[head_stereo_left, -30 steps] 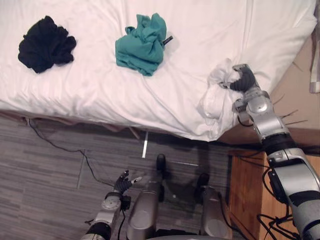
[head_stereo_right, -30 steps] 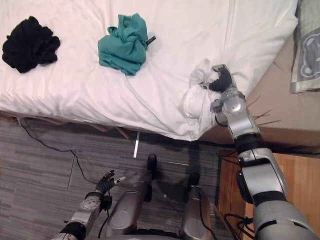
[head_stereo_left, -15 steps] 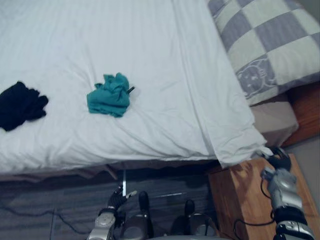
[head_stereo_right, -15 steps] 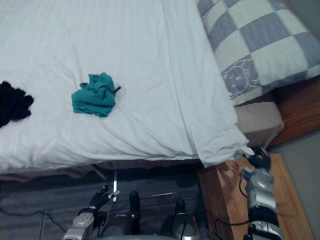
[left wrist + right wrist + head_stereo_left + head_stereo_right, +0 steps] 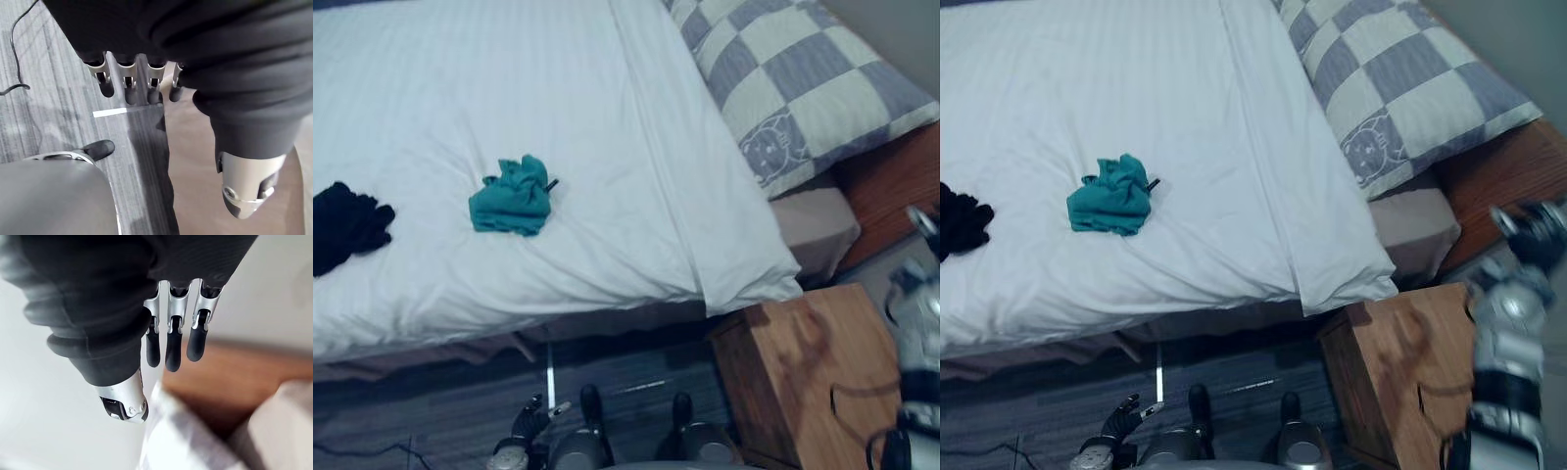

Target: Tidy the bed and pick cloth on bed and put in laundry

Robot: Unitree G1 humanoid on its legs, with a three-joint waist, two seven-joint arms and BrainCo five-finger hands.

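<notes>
Teal crumpled cloth (image 5: 512, 197): lay mid-bed on the white sheet (image 5: 460, 88).
Handling: looked soft, light and limp; best pinched at its bunched top.
Right hand (image 5: 171, 333): fingers slack, empty.
Left hand (image 5: 128, 85): fingers slack, empty.

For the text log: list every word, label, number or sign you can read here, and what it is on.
None can be read.
The checked pillow bears a small drawn motif, no legible letters.
The teal cloth, black cloth, white sheet and wooden bedside cabinet show no print.
</notes>
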